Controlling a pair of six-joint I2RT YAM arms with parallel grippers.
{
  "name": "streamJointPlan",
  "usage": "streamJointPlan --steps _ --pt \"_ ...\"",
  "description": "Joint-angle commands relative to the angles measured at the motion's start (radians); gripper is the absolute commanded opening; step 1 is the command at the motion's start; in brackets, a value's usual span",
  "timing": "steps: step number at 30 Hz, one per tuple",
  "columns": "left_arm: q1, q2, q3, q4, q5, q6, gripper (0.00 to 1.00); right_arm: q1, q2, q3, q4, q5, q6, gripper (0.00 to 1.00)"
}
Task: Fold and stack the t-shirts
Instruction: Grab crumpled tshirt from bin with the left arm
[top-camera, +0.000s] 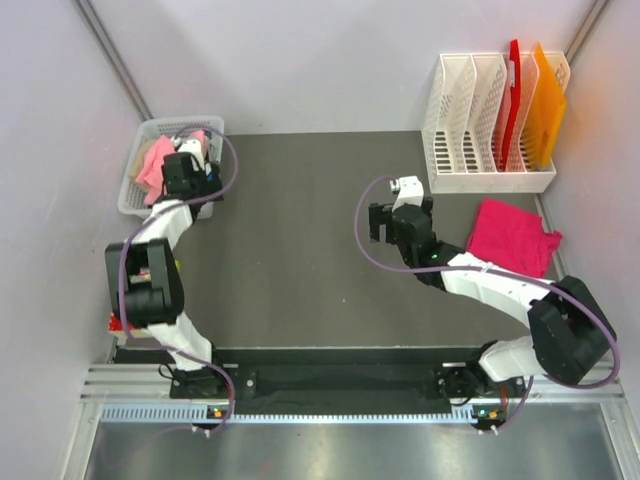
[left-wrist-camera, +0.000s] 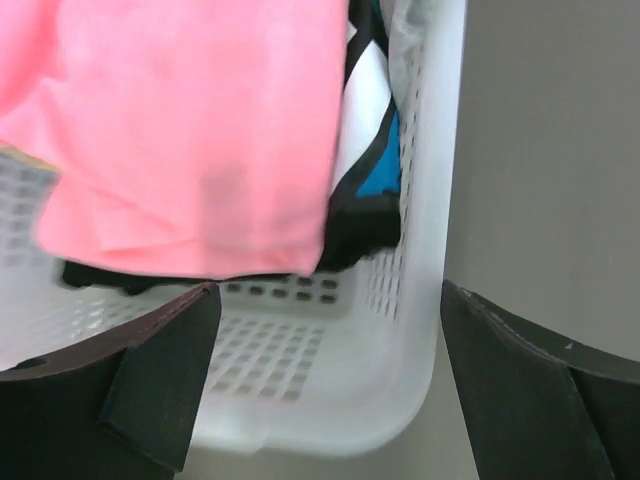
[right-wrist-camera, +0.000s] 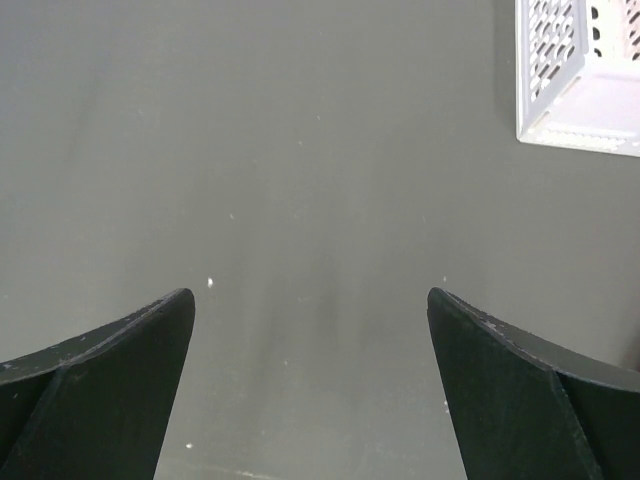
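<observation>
Left gripper (left-wrist-camera: 330, 292) is being held at the white basket (left-wrist-camera: 405, 330) in the far left corner of the table (top-camera: 300, 250). Its fingers are being shown spread wide, and nothing is being gripped between them. Just beyond the fingertips, the salmon-pink t-shirt (left-wrist-camera: 200, 130) is being seen bunched inside the basket. It is being carried on top of a black cloth (left-wrist-camera: 350, 240) with a blue patch. Whether the tips are touching the shirt cannot be told.

Over on the other side, the right gripper (right-wrist-camera: 308, 295) is being held above bare table, right of the middle and toward the far edge. It too is being shown spread wide with nothing between its fingers; only the dark surface is being framed between them.

The magenta t-shirt (top-camera: 512, 235) is being seen lying loosely spread on the table at the right edge, well apart from the pink one. It is lying just in front of the white file rack (top-camera: 480, 178), which is standing in the far right corner. A red sheet (top-camera: 513, 90) and an orange sheet (top-camera: 546, 100) are being held upright in the rack's right-hand slots.
</observation>
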Motion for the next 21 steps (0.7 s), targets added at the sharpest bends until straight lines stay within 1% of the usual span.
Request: streamJointPlan --steps 1,2,4,7,9,10,11,13,15,17,19,20,21 --pt "0.09 0.16 0.207 -0.09 0.005 -0.06 0.93 -0.005 -0.064 0.004 0.086 -0.016 0.037 1.0" --pt "0.117 0.208 0.238 -0.101 0.013 -0.066 0.93 -0.005 -0.07 -0.001 0.086 -0.022 0.038 1.0" --pt "0.145 0.239 0.304 -0.113 0.048 -0.085 0.92 -0.005 -0.086 -0.007 0.089 -0.033 0.04 1.0" --pt "0.174 0.254 0.335 -0.118 0.101 -0.111 0.91 -0.005 -0.093 -0.018 0.104 -0.059 0.04 1.0" --pt "0.173 0.222 0.32 -0.126 0.212 -0.094 0.91 -0.004 -0.086 -0.005 0.091 -0.062 0.038 1.0" --pt "0.171 0.201 0.282 -0.121 0.259 -0.085 0.91 -0.005 -0.075 0.007 0.086 -0.062 0.037 1.0" --pt "0.17 0.153 0.254 -0.112 0.369 -0.079 0.91 -0.005 -0.069 0.013 0.08 -0.065 0.038 1.0" --pt "0.159 0.099 0.178 -0.1 0.439 -0.045 0.91 -0.005 -0.054 0.024 0.075 -0.07 0.035 1.0" --pt "0.13 0.018 0.131 -0.096 0.506 -0.004 0.91 -0.004 -0.041 0.028 0.075 -0.068 0.037 1.0" --pt "0.085 -0.06 0.062 -0.096 0.523 0.022 0.91 -0.004 -0.02 0.034 0.072 -0.061 0.037 1.0" --pt "0.042 -0.106 0.024 -0.11 0.513 0.068 0.9 -0.005 -0.005 0.039 0.074 -0.056 0.037 1.0" --pt "-0.02 -0.151 -0.007 -0.131 0.488 0.082 0.9 -0.007 0.0 0.039 0.074 -0.056 0.038 1.0" --pt "-0.054 -0.174 -0.024 -0.133 0.449 0.105 0.9 -0.006 0.002 0.039 0.074 -0.053 0.037 1.0"
